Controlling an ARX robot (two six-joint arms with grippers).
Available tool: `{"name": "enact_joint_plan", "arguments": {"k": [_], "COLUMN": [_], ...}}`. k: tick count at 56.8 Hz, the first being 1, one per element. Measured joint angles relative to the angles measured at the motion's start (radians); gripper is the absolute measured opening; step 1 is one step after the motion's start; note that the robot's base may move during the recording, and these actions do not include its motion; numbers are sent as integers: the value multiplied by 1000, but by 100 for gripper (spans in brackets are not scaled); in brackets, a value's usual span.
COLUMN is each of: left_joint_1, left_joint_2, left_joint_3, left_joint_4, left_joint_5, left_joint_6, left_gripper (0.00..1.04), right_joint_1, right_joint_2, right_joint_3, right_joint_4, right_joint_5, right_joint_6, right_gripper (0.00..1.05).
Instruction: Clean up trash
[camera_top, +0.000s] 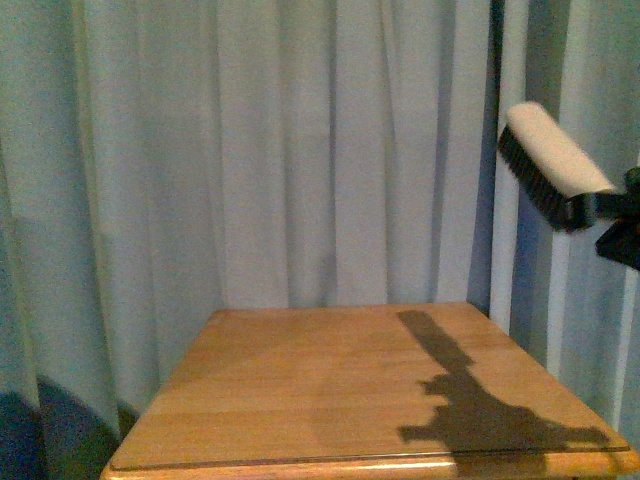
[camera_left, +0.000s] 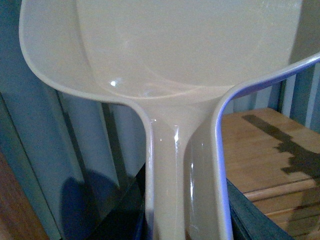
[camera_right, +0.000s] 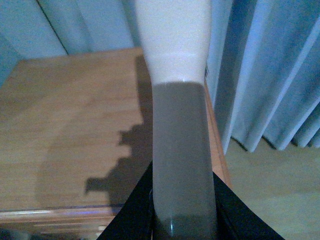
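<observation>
Tools Raised, No Tissue in Sight

Front view: the right gripper (camera_top: 622, 225) clenched a brush (camera_top: 555, 165) high against the curtain (camera_top: 250, 150), well above the table (camera_top: 300, 380). No trash showed in any view.

Left wrist view: the left gripper (camera_left: 187, 222) clasped a dustpan (camera_left: 165, 65), whose lip would work best pressed flush to the wood.

Right wrist view: the table's right edge dropped to the floor (camera_right: 270, 190), so strokes should have run inward.

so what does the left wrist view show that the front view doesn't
Only the left wrist view: a cream dustpan seen close up, its handle running toward the camera. Only the front view: a black-bristled brush raised at upper right, held by the right claw. Both: the wooden table, a dark shadow on it, and the pale curtain.
</observation>
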Motion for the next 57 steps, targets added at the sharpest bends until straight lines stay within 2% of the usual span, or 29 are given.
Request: {"name": "enact_joint_plan", "arguments": {"k": [10,27,39,57], "left_joint_1": [0,0,0,0], "left_joint_2": [0,0,0,0], "left_joint_3": [0,0,0,0], "left_joint_4": [0,0,0,0], "left_joint_5": [0,0,0,0], "left_joint_6": [0,0,0,0], "left_gripper": [26,26,26,26], "right_joint_1": [20,113,127,87], "right_joint_2": [-278,-655,-790,-819], "right_joint_3": [-162,-294,-346,-377], "right_joint_4": [56,0,-47,-94], "right_joint_5": [60,187,236,236], "right_joint_6": [-60,-106,-91,-37], "right_gripper": [20,20,20,20]}}
